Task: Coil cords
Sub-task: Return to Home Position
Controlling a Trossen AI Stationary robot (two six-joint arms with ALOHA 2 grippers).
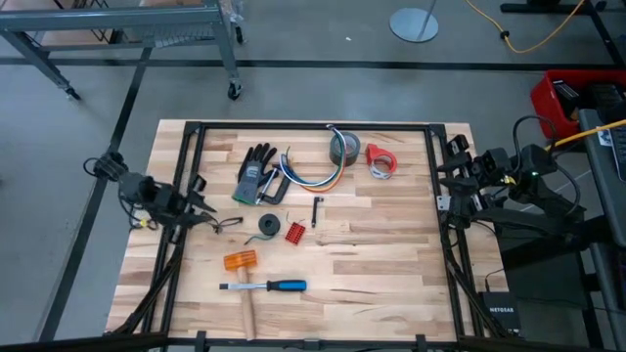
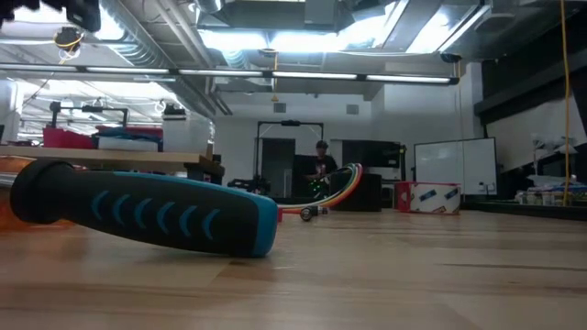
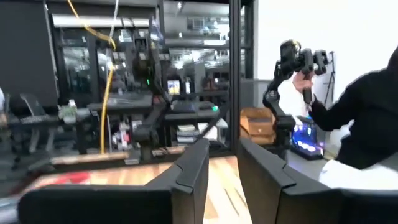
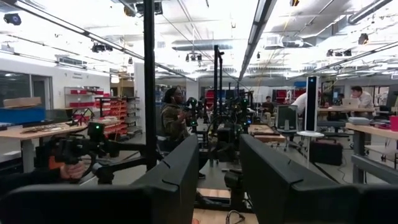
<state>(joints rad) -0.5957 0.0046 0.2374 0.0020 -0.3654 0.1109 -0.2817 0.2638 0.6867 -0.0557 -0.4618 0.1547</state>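
A: High view: where are the cords (image 1: pixel 311 178)?
B: Between left claw (image 1: pixel 207 215) and right claw (image 1: pixel 448 192), well apart from both, on the counter (image 1: pixel 391 254).
A: Low view?
B: Cords arch beyond a blue handle (image 2: pixel 156 215).
A: Wrist views?
B: Both claws stand parted, empty.

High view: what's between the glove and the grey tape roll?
The bundle of coloured cords lies there, arcing from beside the glove toward the tape roll. This shows in the high view.

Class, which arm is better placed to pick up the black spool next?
Probably left: the left gripper sits near the black spool; the right gripper waits across the table.
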